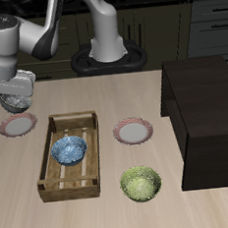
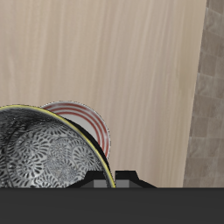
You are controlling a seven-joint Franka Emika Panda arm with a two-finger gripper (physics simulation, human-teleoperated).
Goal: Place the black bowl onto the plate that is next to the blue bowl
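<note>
My gripper (image 1: pixel 17 96) clenched on rim of small dark grey-black bowl (image 2: pixel 44 153). Bowl hangs over flat round red-rimmed plate (image 2: pixel 87 122), off-centre. Bright blue speckled bowl (image 1: pixel 68 150) nearby, nearer front edge, in wooden tray (image 1: pixel 49 120). Risk if I release here: bowl catches plate rim, tips, slides off.

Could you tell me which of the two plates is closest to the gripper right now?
The plate at the table's edge, directly beneath the gripper, beside the wooden tray. The other plate lies across that tray, behind the yellow-green bowl.

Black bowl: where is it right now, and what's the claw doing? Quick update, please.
Gripper shut on black bowl, held above a plate. Blue bowl sits in wooden tray beside it. Nothing in the way.
</note>
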